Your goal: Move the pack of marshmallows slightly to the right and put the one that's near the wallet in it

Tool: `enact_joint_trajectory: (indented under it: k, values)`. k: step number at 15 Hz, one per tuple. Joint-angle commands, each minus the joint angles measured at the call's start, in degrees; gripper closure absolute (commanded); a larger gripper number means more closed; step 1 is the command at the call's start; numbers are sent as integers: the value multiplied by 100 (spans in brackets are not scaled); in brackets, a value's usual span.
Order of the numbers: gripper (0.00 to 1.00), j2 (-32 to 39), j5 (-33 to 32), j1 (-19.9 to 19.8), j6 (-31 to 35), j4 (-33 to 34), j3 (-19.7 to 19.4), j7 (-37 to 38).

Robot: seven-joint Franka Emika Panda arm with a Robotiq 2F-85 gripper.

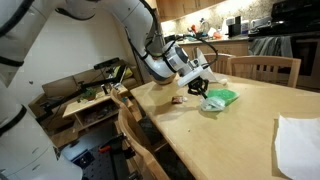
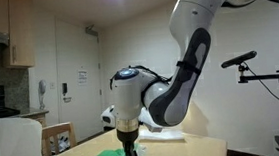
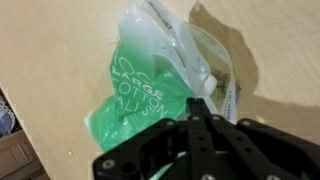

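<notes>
**Slide the bag low and keep its mouth reachable**

In the wrist view the gripper point(image 3: 198, 110) has its jaws pressed fully together. Their tips sit on the clear plastic of the pack of cotton balls point(image 3: 145, 85), which spreads from them toward 10 o'clock and is raised off the table point(image 3: 50, 40) at the fingertips. I cannot tell whether a fold of film is pinched between them; nothing bulky is held.

The step in hand looks like the short sideways shift of the bag. To do it well, start with a small pull and check that the bag follows. If it does not, the tips are only resting on it and need a fresh bite. Drag the bag rather than lift it, because a soft bag would sag and could spill its lumps. Keep the move short and slow, and end with the opening unfolded.

In an exterior view the wallet point(image 1: 176, 100) lies at 9 o'clock from the bag, near it but apart. The loose cotton ball beside it shows as a small white spot. Farther off, at 4 o'clock, a white napkin point(image 1: 298, 140) lies well apart, so a slight slide should not reach it.
</notes>
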Motion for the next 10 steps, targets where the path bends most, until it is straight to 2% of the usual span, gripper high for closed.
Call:
enact_joint_trajectory:
  k: [1,7,10]
  values:
    - [100,-8,-269,44,470,-66,25,200]
    - [100,96,-271,85,960,43,-72,336]
    - [100,192,-281,148,1439,168,-311,456]
